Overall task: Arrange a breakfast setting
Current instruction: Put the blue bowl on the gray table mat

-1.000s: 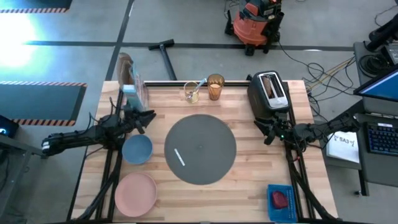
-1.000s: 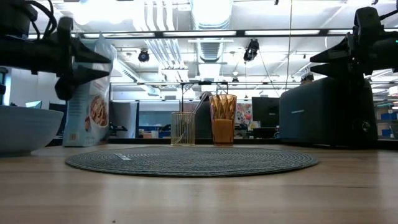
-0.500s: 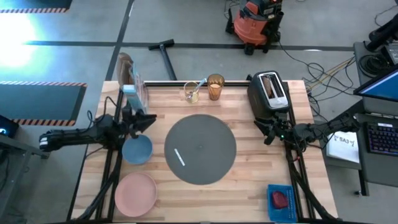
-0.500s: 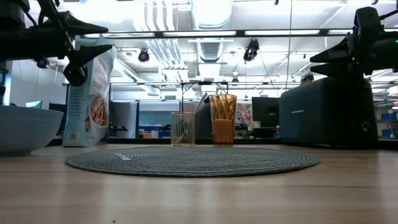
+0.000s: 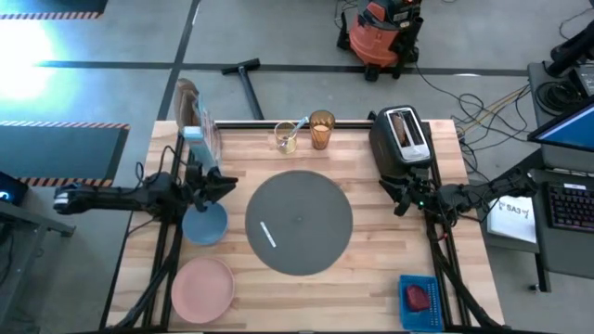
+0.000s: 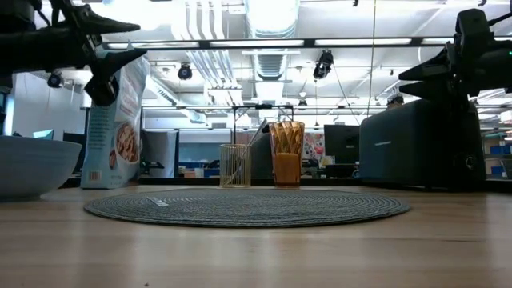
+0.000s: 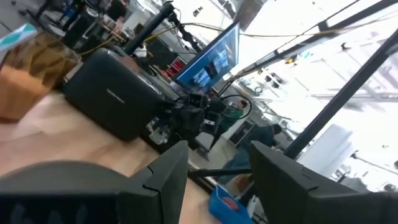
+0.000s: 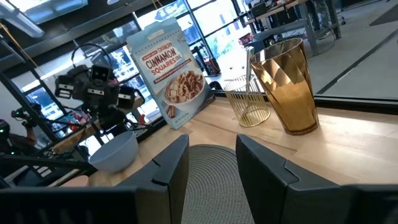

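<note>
The dark-grey mat point(image 5: 299, 221) lies mid-table with a small white strip point(image 5: 267, 234) on it. The blue bowl point(image 5: 204, 224) stands at its left and the pink plate point(image 5: 202, 289) nearer the front edge. The amber tumbler point(image 5: 321, 130) stands at the back beside a gold wire basket that holds the light-blue spoon point(image 5: 300, 124). The toast point(image 5: 403, 126) sticks out of the black toaster point(image 5: 401, 141). The red food piece point(image 5: 419, 297) lies in a blue tray. My left gripper point(image 5: 230, 185) is open and empty, high above the bowl's far side. My right gripper point(image 5: 390, 197) is open and empty near the toaster.
A cereal bag point(image 5: 190, 121) stands at the back left, behind my left gripper point(image 6: 136, 42). The blue tray point(image 5: 419, 299) sits at the front right corner. The toaster point(image 6: 416, 144) stands just behind my right gripper point(image 6: 404, 86).
My left gripper has risen well above the bowl and shifted slightly toward the near edge, staying open and empty. Nothing on the table has moved.
</note>
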You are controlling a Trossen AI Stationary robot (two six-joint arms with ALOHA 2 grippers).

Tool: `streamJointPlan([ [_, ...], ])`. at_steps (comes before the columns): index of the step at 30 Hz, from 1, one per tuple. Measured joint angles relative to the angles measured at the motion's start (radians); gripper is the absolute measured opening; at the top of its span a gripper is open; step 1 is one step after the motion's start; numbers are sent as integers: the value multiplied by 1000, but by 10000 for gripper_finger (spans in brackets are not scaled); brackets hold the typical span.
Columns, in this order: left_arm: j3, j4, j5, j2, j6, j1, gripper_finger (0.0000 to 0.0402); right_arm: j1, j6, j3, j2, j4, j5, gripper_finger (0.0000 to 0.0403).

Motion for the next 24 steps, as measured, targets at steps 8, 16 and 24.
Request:
streamJointPlan([
  [8,129,2,-1,149,82,-9,155,0,0,0,0,0,0,123],
  [16,272,-17,-72,412,216,-11,155,0,0,0,0,0,0,123],
  [24,443,-371,-193,562,105,-4,155,0,0,0,0,0,0,123],
])
